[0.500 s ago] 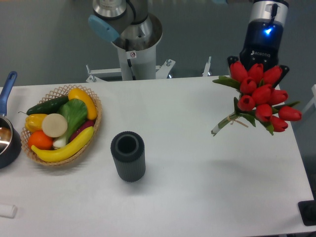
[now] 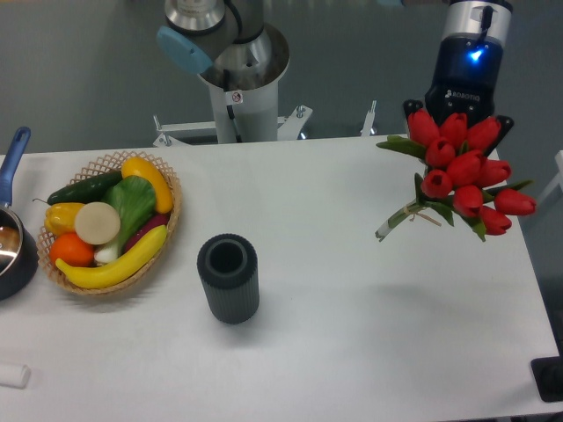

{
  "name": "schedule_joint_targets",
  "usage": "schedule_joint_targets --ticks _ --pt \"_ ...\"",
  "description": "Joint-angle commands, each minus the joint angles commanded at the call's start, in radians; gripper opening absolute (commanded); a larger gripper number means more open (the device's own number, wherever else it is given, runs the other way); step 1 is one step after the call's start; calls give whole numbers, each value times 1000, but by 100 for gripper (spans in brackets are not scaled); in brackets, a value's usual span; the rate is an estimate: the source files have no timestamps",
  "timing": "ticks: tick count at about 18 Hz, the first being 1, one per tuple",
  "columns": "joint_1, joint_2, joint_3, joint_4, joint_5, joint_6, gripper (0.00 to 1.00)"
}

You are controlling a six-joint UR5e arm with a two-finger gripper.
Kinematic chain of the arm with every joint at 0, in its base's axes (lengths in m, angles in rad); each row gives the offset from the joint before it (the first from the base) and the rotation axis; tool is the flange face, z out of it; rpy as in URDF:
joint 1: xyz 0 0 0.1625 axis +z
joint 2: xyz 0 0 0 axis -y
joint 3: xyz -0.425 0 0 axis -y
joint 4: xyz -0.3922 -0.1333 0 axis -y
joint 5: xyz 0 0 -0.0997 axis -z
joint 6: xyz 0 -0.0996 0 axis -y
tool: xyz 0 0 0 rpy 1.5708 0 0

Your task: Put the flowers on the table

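Note:
The flowers [image 2: 462, 171], a bunch of red tulip buds with green leaves and stems, hang tilted above the back right part of the white table [image 2: 352, 334], stems pointing down-left. Their shadow falls on the tabletop below. My gripper [image 2: 457, 121] comes down from above at the back right. Its dark fingers [image 2: 412, 109] show on either side of the upper buds, shut on the bunch. The contact itself is hidden behind the buds.
A dark ribbed cylinder [image 2: 228, 278] stands upright left of centre. A wicker basket [image 2: 104, 159] of fruit and vegetables sits at the left, with a dark pot [image 2: 12, 255] beside it. A small white object [image 2: 13, 375] lies at the front left corner. The robot base [image 2: 237, 88] stands behind the table.
The gripper and the flowers have shifted only a few pixels up and to the left. Nothing else has moved.

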State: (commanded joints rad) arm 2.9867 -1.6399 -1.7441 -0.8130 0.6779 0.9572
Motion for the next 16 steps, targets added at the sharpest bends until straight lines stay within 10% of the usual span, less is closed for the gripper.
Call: schedule_joint_targets --ticks 16 --pt "-201 -26 -8 -3 550 11 37"
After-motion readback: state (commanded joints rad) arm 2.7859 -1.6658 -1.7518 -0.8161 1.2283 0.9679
